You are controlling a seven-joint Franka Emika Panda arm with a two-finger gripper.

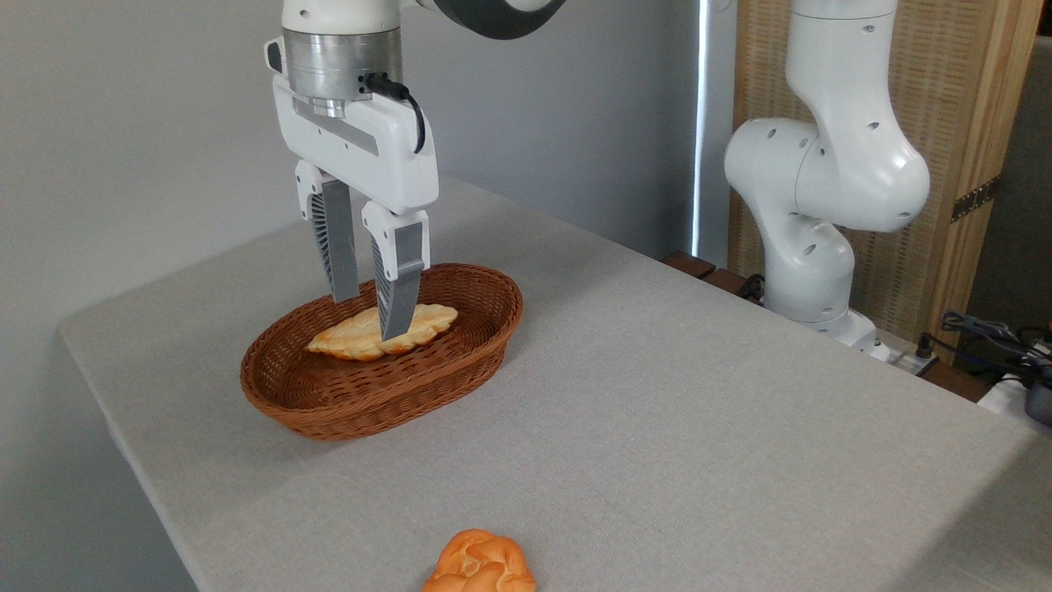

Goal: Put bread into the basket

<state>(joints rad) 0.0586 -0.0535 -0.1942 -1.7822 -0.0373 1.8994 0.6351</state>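
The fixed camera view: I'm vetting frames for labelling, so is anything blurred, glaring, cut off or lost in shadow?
Fixed camera: soft, even light, sharp throughout, no blur; a bright strip glares behind the table; the bun is cropped by the bottom edge; the claw hides part of the loaf in the basket.
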